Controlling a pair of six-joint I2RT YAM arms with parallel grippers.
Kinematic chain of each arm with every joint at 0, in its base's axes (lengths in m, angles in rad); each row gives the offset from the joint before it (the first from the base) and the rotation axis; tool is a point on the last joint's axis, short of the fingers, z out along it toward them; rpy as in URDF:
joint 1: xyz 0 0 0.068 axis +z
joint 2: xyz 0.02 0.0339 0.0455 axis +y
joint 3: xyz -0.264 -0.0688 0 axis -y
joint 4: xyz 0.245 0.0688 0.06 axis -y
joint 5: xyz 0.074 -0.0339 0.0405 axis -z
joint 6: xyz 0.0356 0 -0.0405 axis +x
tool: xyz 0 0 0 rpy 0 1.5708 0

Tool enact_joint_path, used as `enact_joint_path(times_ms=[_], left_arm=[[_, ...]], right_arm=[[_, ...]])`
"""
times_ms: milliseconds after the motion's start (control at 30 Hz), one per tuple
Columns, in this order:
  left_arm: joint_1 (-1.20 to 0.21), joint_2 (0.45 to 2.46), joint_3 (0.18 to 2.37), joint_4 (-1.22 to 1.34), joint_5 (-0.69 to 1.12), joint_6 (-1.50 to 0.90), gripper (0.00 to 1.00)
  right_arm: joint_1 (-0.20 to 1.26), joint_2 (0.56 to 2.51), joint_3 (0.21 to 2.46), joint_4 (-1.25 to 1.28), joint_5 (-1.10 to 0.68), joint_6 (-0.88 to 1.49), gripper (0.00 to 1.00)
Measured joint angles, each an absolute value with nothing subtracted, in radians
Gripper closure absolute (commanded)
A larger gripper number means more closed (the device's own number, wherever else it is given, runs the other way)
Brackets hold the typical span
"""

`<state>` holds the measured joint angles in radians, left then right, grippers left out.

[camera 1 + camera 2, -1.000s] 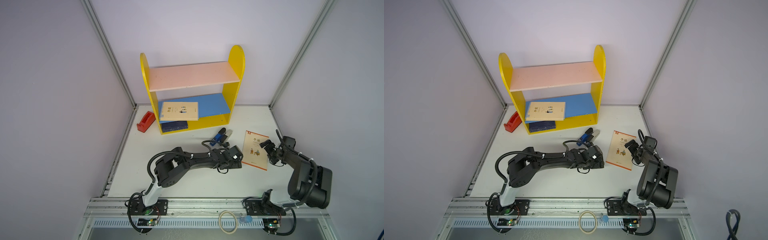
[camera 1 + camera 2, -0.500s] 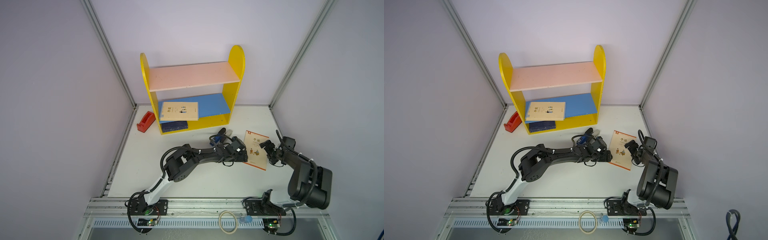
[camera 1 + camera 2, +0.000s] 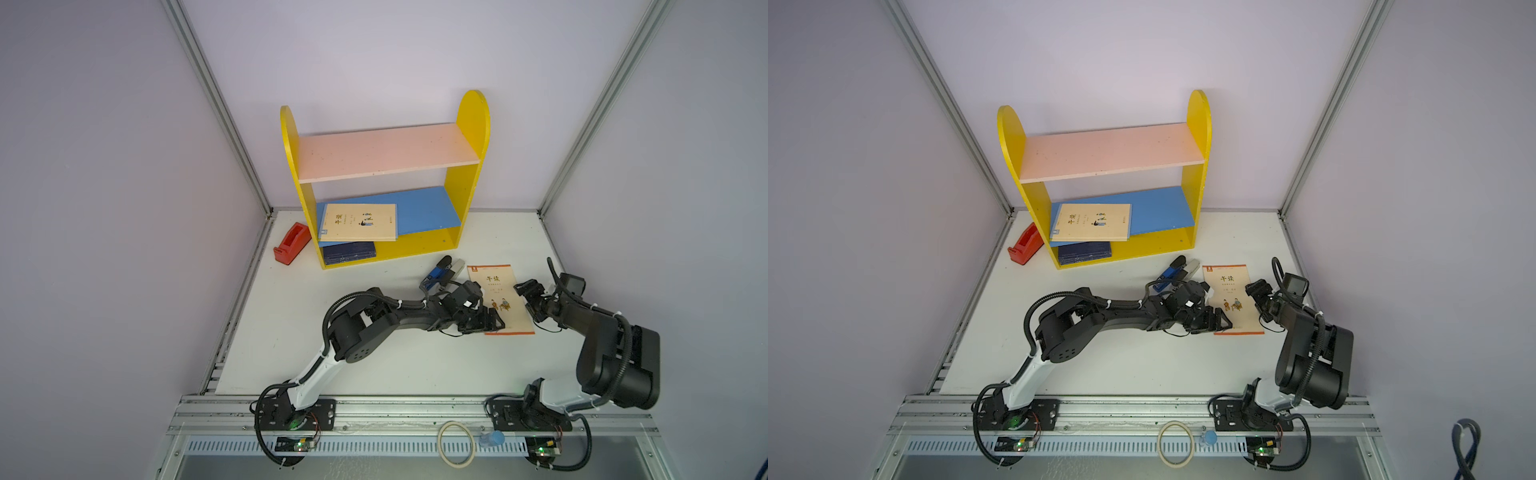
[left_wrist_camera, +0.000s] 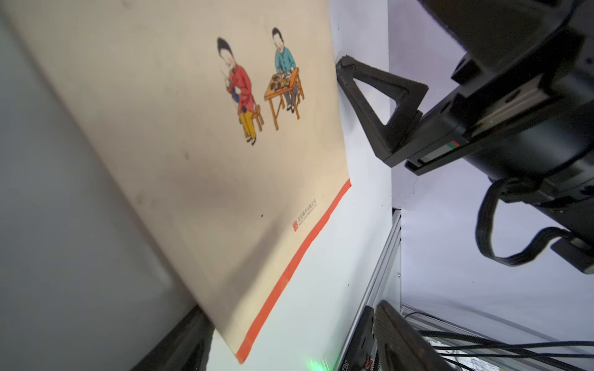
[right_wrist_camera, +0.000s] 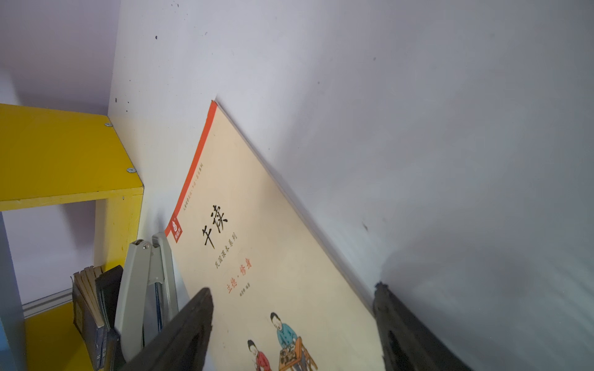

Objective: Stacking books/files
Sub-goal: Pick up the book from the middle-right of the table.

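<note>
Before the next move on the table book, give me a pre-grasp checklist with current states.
1. The cream book lies flat on the table, ungripped: ok.
2. The right gripper is open, jaws straddling the book's edge: ok.
3. The left gripper is open at the book's near corner: ok.
4. Both grippers apart from each other: ok.
5. The stapler clear of the book's far corner: cannot tell, very close.

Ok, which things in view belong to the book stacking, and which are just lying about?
Job: loose cream book on the table; shelved cream book; navy books below it.
Lying about: stapler; tape dispenser; white ring.
</note>
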<state>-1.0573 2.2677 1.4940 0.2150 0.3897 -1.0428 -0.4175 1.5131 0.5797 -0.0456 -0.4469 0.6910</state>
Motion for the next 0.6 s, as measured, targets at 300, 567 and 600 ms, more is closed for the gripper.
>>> enact_joint_path(times_ms=[300,567,600], left_arm=[[-1.039,2.256,1.464,0.288,0.404,-1.089,0.52],[-1.037,2.288,1.492,0.303,0.405,-1.118,0.78],[-1.037,2.289,1.493,0.307,0.405,-1.119,0.87]], right_arm=[[-0.415,1.484,0.558,-0.052,-0.456,0.699,0.21],[-0.415,1.454,0.543,-0.08,-0.464,0.708,0.21],[-0.415,1.452,0.543,-0.082,-0.465,0.708,0.21]])
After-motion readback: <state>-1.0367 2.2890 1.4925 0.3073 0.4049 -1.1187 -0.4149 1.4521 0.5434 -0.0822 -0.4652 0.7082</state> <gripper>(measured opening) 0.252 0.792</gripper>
